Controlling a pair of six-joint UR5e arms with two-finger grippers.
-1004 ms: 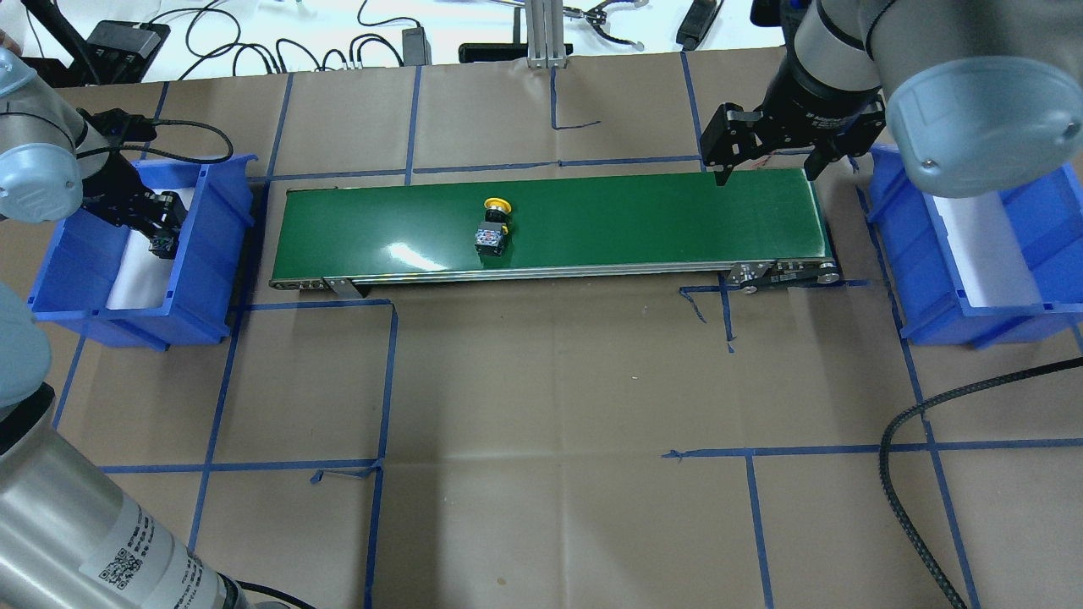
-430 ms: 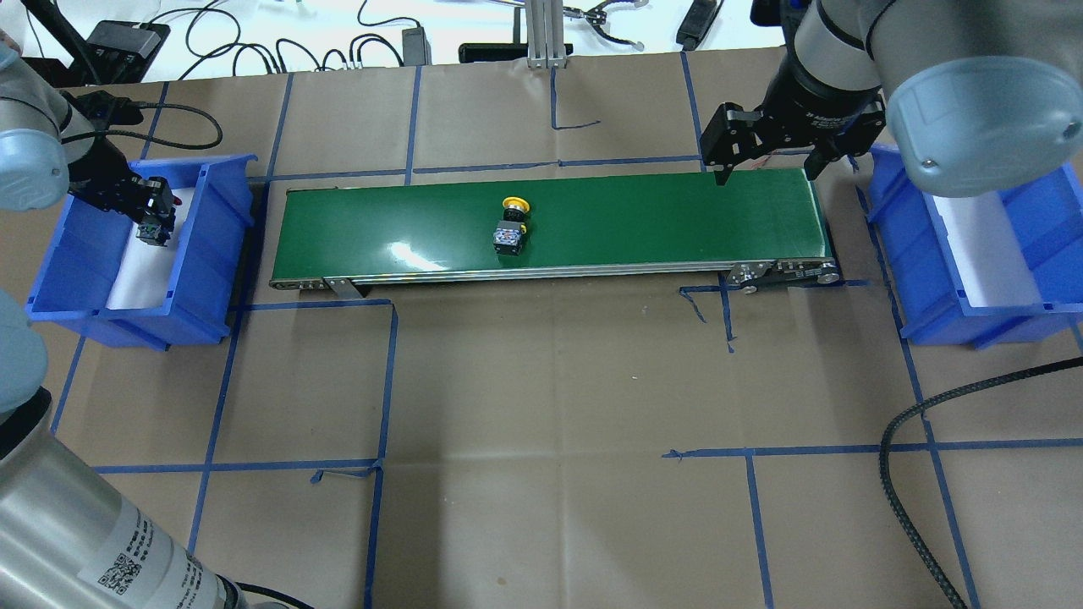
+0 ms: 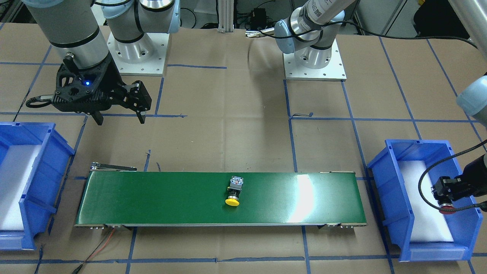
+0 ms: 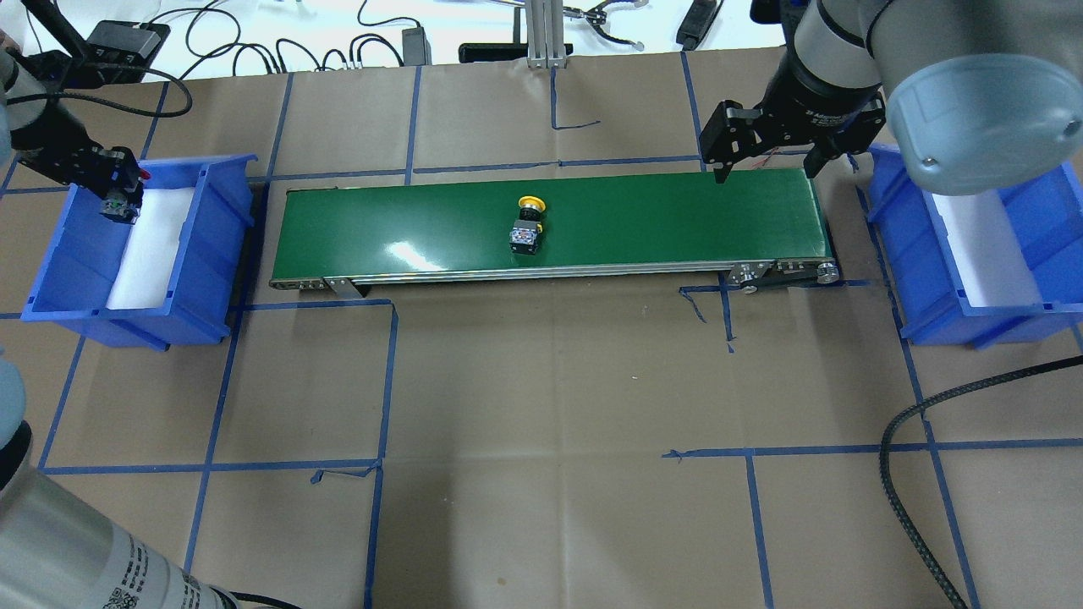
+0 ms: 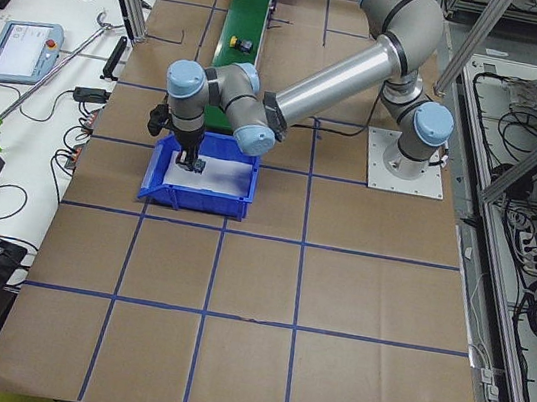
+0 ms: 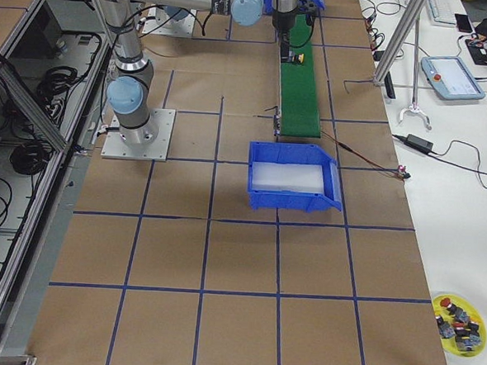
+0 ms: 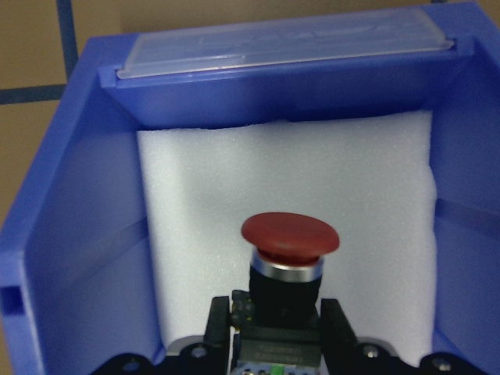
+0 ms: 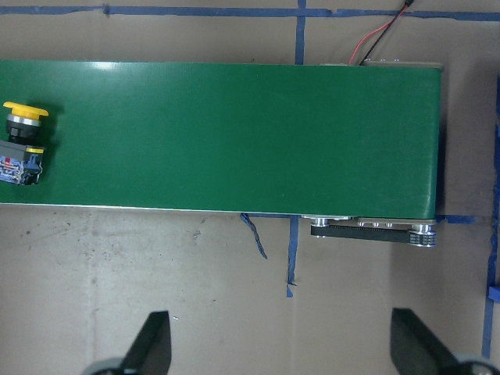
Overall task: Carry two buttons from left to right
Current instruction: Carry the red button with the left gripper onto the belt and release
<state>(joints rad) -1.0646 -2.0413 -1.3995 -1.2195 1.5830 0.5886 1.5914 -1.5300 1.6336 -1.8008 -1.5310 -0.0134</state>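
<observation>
My left gripper (image 4: 119,200) is shut on the red button (image 7: 290,234), gripping its black collar, and holds it over the white foam of the left blue bin (image 4: 211,254). It also shows in the front view (image 3: 447,196). The yellow button (image 4: 528,225) lies on its side near the middle of the green conveyor belt (image 4: 660,220), also in the front view (image 3: 233,191) and at the left edge of the right wrist view (image 8: 23,141). My right gripper (image 4: 768,173) is open and empty above the belt's right end, well apart from the yellow button.
The right blue bin (image 4: 909,245) with white foam stands just past the belt's right end. Blue tape lines cross the brown paper on the table. A black cable (image 4: 897,474) loops at the front right. A yellow dish of spare buttons (image 6: 458,320) sits far off.
My left gripper has moved up and to the left in the overhead view with the red button. The yellow button has travelled right along the belt. The right gripper has not moved.
</observation>
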